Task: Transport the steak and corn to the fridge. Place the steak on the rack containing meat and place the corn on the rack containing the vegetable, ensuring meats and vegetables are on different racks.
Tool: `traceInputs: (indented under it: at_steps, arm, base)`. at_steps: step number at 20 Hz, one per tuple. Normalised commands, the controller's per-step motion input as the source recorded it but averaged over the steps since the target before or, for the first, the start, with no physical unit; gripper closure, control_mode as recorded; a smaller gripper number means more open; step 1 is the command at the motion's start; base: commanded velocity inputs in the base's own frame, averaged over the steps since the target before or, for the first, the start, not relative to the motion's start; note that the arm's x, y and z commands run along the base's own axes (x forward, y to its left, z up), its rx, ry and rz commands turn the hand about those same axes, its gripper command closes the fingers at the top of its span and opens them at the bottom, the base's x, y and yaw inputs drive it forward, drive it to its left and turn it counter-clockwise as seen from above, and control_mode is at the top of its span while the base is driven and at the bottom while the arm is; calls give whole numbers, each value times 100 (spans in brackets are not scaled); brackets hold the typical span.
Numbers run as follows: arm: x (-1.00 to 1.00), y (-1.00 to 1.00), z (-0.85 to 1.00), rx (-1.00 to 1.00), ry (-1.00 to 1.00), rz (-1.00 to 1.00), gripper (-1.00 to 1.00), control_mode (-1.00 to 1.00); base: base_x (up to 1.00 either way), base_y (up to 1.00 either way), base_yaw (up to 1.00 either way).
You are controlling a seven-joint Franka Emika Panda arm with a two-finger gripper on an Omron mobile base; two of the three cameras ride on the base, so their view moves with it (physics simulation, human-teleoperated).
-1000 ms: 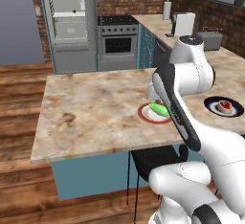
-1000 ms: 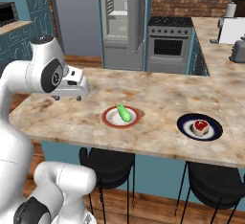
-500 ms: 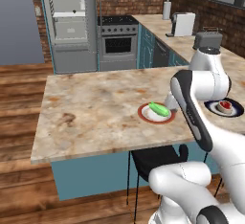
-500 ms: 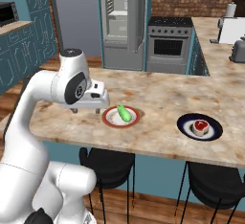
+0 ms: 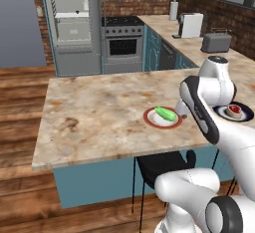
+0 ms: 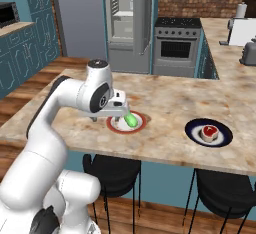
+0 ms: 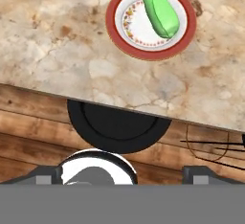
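The fridge [image 6: 131, 20] stands at the top centre of the right base view and at the upper left of the left base view [image 5: 74, 25], its door open on white shelves. Whatever sits on those shelves is too small to make out. Just to its right is a steel oven [image 6: 177, 48], with teal cabinets [image 6: 22, 53] along the left edge of the right base view.

A marble counter [image 5: 99, 112] fills the middle of both base views. Black stools [image 6: 112, 170] stand under its near edge, and one round black seat [image 7: 117, 127] shows in the lower middle of the hand view, below the counter's edge.

The white arm [image 6: 65, 103] rises from the lower left of the right base view and bends over the counter. Its gripper [image 6: 121, 114] hangs beside the left rim of a red-rimmed plate [image 6: 116, 125], apart from it. In the hand view the finger tips [image 7: 43, 174] are barely visible at the bottom corners, and the jaws stand apart.

The corn [image 7: 160, 10] lies on that plate at the top of the hand view, tilted, its tapered end toward the upper edge. In the left base view it [image 5: 166, 113] sits right of centre.

The steak [image 6: 208, 132] rests on a dark blue plate [image 6: 192, 130] at the right of the right base view, well apart from the corn. In the left base view it [image 5: 233, 110] sits at the right edge.
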Motion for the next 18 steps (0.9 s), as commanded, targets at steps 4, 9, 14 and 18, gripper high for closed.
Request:
traceInputs:
  at_steps: [4,9,14,18]
  arm:
    - [56,-18,-24,0,0,0,-100,-100]
    - [57,-1,-38,0,0,0,-100,-100]
    - [73,0,-45,-1,0,0,-100,-100]
    - [60,-7,-21,0,1,0,-100,-100]
  base:
    - [0,0,0]
    - [0,0,0]
    - [0,0,0]
    - [0,0,0]
